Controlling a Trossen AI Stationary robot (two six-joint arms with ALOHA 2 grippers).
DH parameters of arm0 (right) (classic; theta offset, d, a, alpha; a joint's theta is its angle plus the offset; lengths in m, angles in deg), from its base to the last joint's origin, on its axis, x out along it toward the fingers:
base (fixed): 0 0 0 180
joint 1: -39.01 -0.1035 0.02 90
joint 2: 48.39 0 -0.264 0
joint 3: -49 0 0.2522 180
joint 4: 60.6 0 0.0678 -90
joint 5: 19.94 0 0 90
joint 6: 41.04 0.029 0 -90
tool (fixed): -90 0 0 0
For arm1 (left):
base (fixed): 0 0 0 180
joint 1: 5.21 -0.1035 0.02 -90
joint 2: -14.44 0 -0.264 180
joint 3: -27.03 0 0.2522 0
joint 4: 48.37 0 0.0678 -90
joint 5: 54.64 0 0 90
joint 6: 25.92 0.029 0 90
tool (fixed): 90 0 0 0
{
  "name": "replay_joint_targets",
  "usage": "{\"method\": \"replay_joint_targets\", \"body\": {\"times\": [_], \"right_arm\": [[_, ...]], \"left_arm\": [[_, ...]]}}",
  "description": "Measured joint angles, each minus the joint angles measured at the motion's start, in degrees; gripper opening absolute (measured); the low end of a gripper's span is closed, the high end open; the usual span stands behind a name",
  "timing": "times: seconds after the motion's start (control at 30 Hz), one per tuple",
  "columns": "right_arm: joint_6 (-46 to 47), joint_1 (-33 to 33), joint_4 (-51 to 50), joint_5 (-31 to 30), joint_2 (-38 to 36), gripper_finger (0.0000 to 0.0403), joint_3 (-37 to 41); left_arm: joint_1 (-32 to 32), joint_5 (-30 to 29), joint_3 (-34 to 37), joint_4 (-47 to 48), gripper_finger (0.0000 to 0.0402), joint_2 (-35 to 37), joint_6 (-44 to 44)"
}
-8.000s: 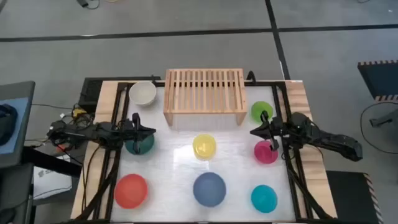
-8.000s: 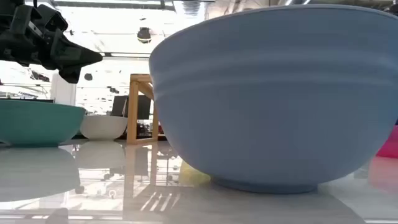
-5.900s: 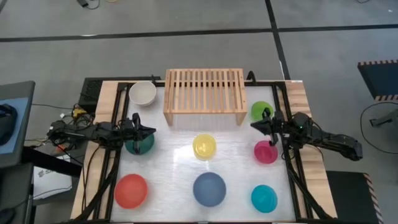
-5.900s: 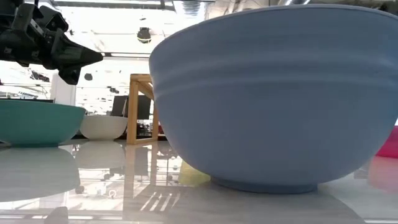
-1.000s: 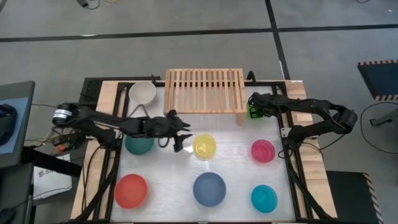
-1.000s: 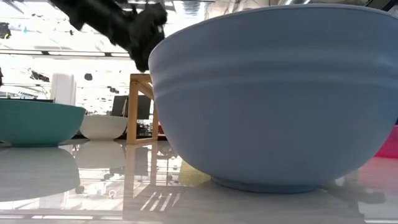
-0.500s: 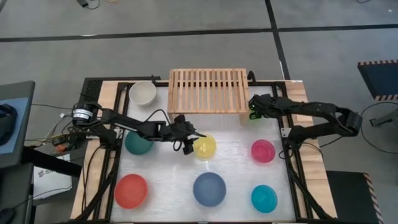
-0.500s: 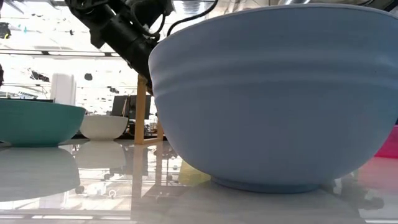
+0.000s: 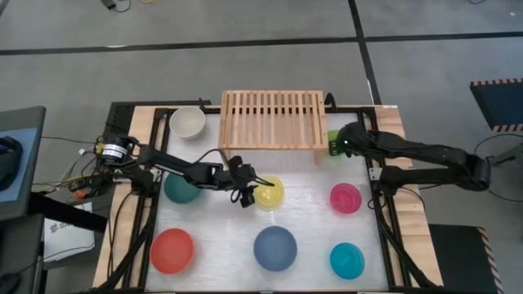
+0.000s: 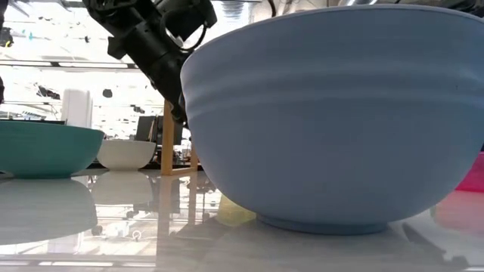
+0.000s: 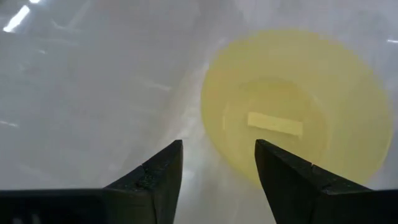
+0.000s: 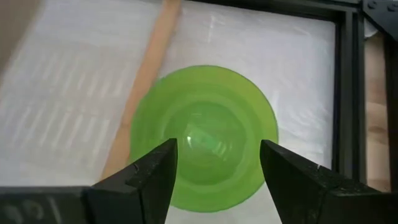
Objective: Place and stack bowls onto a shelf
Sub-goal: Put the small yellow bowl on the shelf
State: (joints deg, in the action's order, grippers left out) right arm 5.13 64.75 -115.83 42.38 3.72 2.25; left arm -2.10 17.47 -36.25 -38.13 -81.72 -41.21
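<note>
**Both grippers open above their bowls**

Your left gripper (image 11: 217, 165) hangs over the table with its fingers spread and nothing between them; the yellow bowl (image 11: 292, 106) sits just ahead of the fingertips, its near rim under the gap. Your right gripper (image 12: 217, 165) is likewise released and empty, directly above the lime green bowl (image 12: 204, 137), which sits on the table beside one leg of the wooden shelf (image 9: 271, 119). No bowl is on the shelf top.
</note>
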Motion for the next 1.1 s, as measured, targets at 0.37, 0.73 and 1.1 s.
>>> {"method": "replay_joint_targets", "body": {"times": [0.37,0.73,1.1], "right_arm": [[0.1,-1.8,0.2,0.1,-1.5,0.0256,0.0],[0.0,-1.7,1.1,0.1,-1.5,0.0256,0.0],[0.1,-1.7,1.2,-0.9,-1.5,0.0256,0.0]], "left_arm": [[-0.1,0.5,0.0,-1.3,0.0123,-1.2,-0.6],[-0.7,2.1,0.0,-3.1,0.0104,-5.9,-1.5],[-0.6,6.8,-1.8,1.3,0.0003,-4.0,3.3]]}}
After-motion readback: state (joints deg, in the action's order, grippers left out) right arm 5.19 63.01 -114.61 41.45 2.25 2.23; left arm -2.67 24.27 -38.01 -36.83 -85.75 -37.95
